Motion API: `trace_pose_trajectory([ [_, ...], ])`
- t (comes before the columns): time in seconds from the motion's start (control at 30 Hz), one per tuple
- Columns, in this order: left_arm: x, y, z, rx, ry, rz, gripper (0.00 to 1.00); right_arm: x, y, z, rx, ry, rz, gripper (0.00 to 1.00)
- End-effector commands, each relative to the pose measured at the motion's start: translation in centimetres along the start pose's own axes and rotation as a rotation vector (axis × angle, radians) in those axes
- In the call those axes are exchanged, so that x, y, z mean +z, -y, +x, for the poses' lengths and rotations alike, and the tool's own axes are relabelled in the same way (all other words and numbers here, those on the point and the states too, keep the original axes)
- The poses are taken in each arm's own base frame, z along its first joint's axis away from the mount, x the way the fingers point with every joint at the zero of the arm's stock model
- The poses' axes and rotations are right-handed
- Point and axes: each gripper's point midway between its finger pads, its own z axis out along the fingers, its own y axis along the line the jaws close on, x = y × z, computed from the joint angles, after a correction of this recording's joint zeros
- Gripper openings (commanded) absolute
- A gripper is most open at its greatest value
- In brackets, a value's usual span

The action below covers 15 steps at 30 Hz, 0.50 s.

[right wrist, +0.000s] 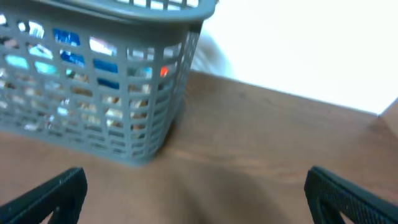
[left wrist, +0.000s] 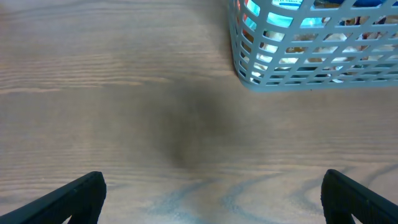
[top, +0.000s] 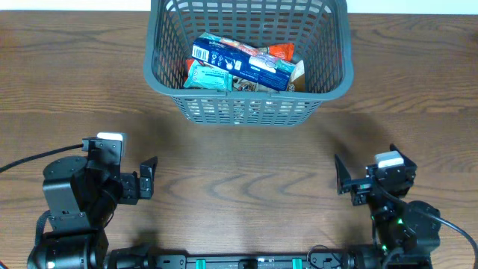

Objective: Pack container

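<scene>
- Grey basket [top: 246, 108] is sitting at the far middle of the wooden table [top: 239, 172], snack packs [top: 239, 66] lying inside.
- Left gripper [top: 148, 178] and right gripper [top: 342, 176] are hovering near side, jaws wide apart, holding nothing.

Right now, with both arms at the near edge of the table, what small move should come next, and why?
Probably just settling: I would leave the left arm parked and let the right arm finish moving to its rest pose. The container already holds the snack packs, no loose pack shows on the table in any view, and the left pincer and right pincer stand open and empty, apart from the container.
</scene>
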Motion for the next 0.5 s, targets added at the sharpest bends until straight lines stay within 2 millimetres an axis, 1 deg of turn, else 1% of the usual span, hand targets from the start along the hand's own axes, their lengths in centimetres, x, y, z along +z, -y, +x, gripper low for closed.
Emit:
trace_pose_trajectory([
  [0.0, 0.1, 0.0, 0.1, 0.005, -0.005, -0.006, 0.99, 0.9, 0.0, 1.0, -0.015, 0.024, 0.021, 0.99],
  [0.27, 0.1, 0.0, 0.1, 0.005, -0.005, -0.006, 0.99, 2.7, 0.0, 1.7, -0.022, 0.166, 0.064, 0.99],
  [0.37, 0.1, 0.0, 0.1, 0.005, -0.005, -0.006, 0.99, 3.0, 0.2, 2.1, -0.02, 0.22, 0.088, 0.99],
  [0.47, 0.1, 0.0, 0.1, 0.006, -0.005, -0.006, 0.99, 3.2, 0.2, 2.9, -0.018, 0.253, 0.1, 0.99],
])
